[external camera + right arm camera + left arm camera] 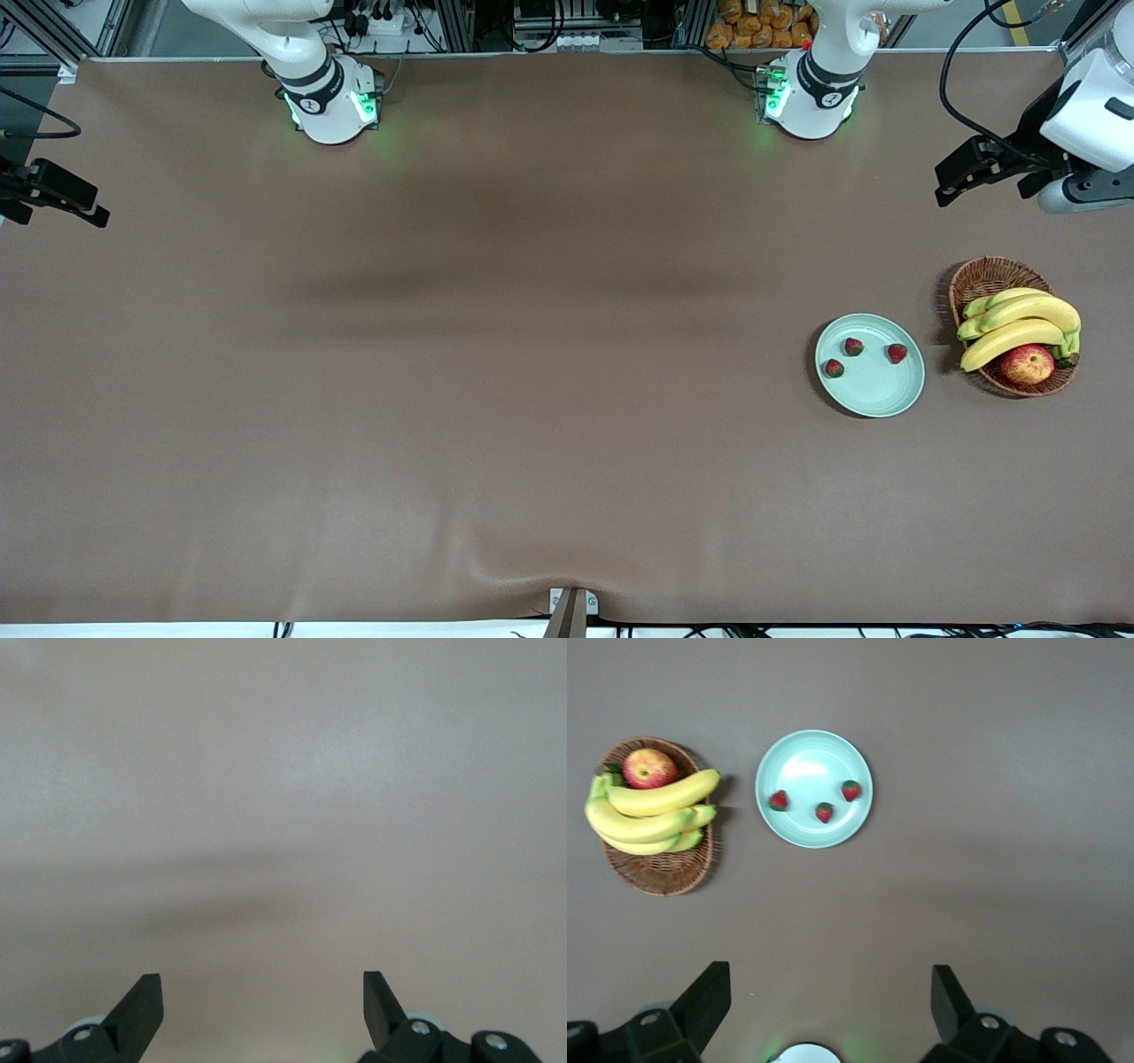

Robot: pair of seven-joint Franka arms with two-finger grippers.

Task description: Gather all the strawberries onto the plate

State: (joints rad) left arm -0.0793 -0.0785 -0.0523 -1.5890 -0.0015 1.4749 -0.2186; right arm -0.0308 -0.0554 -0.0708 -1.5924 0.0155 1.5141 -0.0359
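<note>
Three strawberries (853, 346) (897, 354) (834, 368) already lie inside the pale green plate (873, 394), which sits on the table (496, 399) toward the left arm's end, roughly midway between the edge by the robot bases and the edge by the front camera. Just beside the plate, closer still to that end edge, stands a wicker basket (983, 279) holding bananas (1019, 323) and an apple (1027, 363); plate and basket are near each other but not touching. One more berry shows in the basket beside the apple, so the collecting is not finished, and the step in hand is to bring it to the plate. The left gripper (952, 182) hangs empty over the table near the corner at the left arm's end by the bases, its fingers (709, 997) spread wide, looking down at plate and basket. The right gripper (66, 206) hangs over the end edge at the right arm's end, also spread wide and holding nothing, with only bare table under it; that arm waits. To end this well, once that berry is in the plate I would keep both arms high and well apart from the plate, avoid any sweep across the basket, and check once more that no berry rests on the plate's rim where a nudge could roll it off.
</note>
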